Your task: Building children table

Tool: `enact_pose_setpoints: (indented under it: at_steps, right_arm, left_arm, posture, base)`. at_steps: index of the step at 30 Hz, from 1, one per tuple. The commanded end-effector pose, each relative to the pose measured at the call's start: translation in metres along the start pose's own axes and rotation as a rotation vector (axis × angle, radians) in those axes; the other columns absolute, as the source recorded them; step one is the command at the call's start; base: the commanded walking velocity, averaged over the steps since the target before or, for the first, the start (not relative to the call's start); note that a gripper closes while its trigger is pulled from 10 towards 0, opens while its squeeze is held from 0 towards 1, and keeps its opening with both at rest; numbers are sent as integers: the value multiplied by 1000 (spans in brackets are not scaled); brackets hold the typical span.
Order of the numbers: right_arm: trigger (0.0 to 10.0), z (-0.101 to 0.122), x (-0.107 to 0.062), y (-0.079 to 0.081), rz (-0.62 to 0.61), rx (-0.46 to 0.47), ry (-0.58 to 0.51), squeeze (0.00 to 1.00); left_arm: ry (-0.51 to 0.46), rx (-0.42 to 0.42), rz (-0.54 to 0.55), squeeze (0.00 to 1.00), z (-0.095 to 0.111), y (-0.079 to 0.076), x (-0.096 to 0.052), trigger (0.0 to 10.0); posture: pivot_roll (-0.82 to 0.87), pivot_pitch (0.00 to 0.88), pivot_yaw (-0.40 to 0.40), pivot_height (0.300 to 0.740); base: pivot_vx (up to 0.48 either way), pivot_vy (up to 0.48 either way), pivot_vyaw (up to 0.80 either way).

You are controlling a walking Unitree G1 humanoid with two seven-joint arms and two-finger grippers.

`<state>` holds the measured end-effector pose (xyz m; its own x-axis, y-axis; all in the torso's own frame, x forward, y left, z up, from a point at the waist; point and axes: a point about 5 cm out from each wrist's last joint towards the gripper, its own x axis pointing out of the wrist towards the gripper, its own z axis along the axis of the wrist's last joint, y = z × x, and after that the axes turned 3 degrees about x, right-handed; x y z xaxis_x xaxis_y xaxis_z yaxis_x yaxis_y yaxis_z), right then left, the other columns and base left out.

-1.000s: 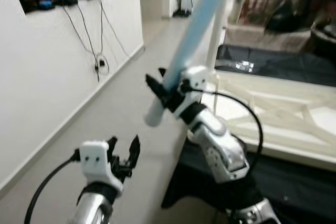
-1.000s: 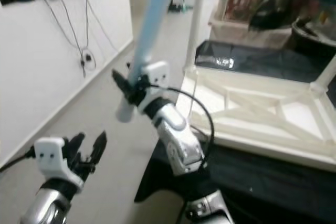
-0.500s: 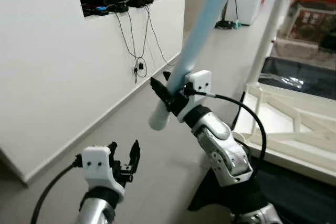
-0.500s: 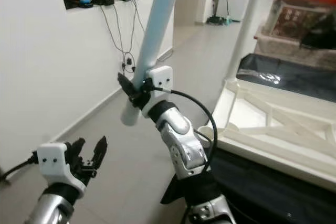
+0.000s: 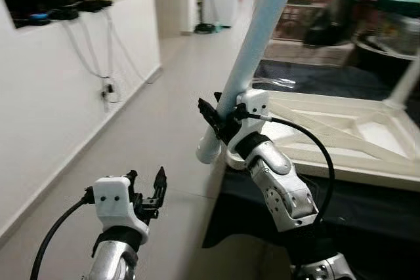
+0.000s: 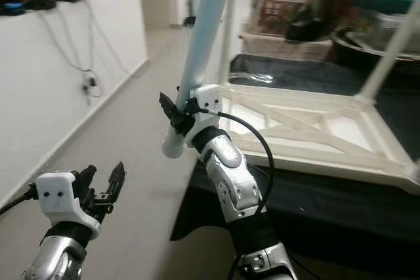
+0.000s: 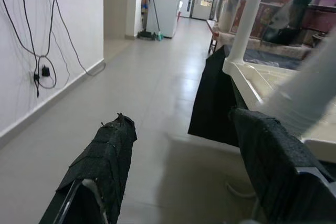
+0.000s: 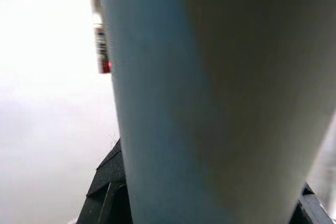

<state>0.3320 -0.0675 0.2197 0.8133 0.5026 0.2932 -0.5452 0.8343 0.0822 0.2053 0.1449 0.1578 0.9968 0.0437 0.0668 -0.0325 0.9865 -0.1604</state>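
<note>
right gripper [image 5: 220, 119] raised, apparently clamped on tilted pale-blue table leg [image 5: 252, 47]; left gripper [image 5: 147, 191] low, agape

The corridor floor [image 5: 164, 129] and upturned table frame [image 6: 308, 129] are seen from head height, looking down. The floor is shared with the low left wrist view; the table leg [image 8: 199, 103] is pressed against the right wrist lens.

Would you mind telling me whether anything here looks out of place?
The white tabletop lies underside up on the black cloth, legs pointing upward. The right tool holds a loose pale blue leg tilted.
</note>
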Motion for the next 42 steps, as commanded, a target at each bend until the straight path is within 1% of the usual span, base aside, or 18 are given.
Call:
enact_pose_setpoints:
  at_steps: [1,3,6,7,9,13,15,16,17,18,19,20,29,34,37,39,40,42]
  right_arm:
    - [10000,3,3,-1,-17,-22,-21,0]
    - [10000,4,3,-2,-27,-27,-25,0]
    - [10000,4,3,-3,-39,-25,-30,0]
    - [10000,4,3,-4,-48,-16,-32,0]
    - [10000,4,3,-4,-48,-16,-32,0]
    - [10000,3,3,-4,-52,-4,-30,0]
    - [10000,3,3,-4,-52,-4,-30,0]
    - [10000,3,3,-4,-53,-3,-30,0]
    - [10000,3,3,-4,-53,-3,-30,0]
    - [10000,3,3,-3,-56,-1,-31,0]
    - [10000,3,3,-3,-56,-1,-31,0]
    - [10000,3,4,-3,-58,-1,-32,0]
    - [10000,2,4,-3,-64,9,-30,0]
    - [10000,3,6,-2,-32,40,-29,0]
    - [10000,3,6,-2,-32,40,-29,0]
    - [10000,7,12,0,24,53,-37,0]
    - [10000,7,12,0,24,53,-37,0]
    - [10000,10,18,0,45,53,-43,0]
  left_arm:
    - [-12,24,35,0,1,5,1,10000]
    - [-17,34,42,0,2,7,2,10000]
    - [-20,39,58,0,2,9,2,10000]
    - [-25,41,80,0,3,12,3,10000]
    - [-25,41,80,0,3,12,3,10000]
    - [-29,37,120,0,5,20,3,10000]
    - [-29,37,120,0,5,20,3,10000]
    - [-27,47,149,0,5,24,3,10000]
    - [-27,47,149,0,5,24,3,10000]
    - [-35,47,178,0,6,29,4,10000]
    - [-35,47,178,0,6,29,4,10000]
    - [-40,48,199,0,7,32,4,10000]
    - [-57,41,210,0,10,32,5,10000]
    - [-50,34,209,0,8,30,5,10000]
    - [-50,34,209,0,8,30,5,10000]
    - [-36,28,204,0,5,28,2,10000]
    - [-36,28,204,0,5,28,2,10000]
    - [-25,17,201,0,4,27,-1,10000]
  posture:
    - [24,0,-45,740]
    - [24,0,-46,740]
    - [24,0,-46,740]
    - [26,0,-50,740]
    - [26,0,-50,740]
    - [28,0,-52,740]
    - [28,0,-52,740]
    - [32,0,-56,740]
    - [32,0,-56,740]
    - [32,0,-56,740]
    - [32,0,-56,740]
    - [32,0,-56,740]
    - [30,1,-52,740]
    - [26,12,-53,740]
    - [26,12,-53,740]
    - [27,25,-59,740]
    - [27,25,-59,740]
    - [31,40,-66,740]
  base:
    - [0,0,-544]
    - [0,0,-272]
    - [0,-431,0]
    - [274,-390,0]
    - [274,-390,0]
    - [334,-338,0]
    - [368,-304,0]
    - [428,0,0]
    - [428,0,0]
    - [0,0,0]
    - [0,0,0]
    - [0,0,0]
    - [0,0,0]
    - [0,0,0]
    - [0,0,0]
    - [0,0,0]
    - [0,0,0]
    - [0,195,0]
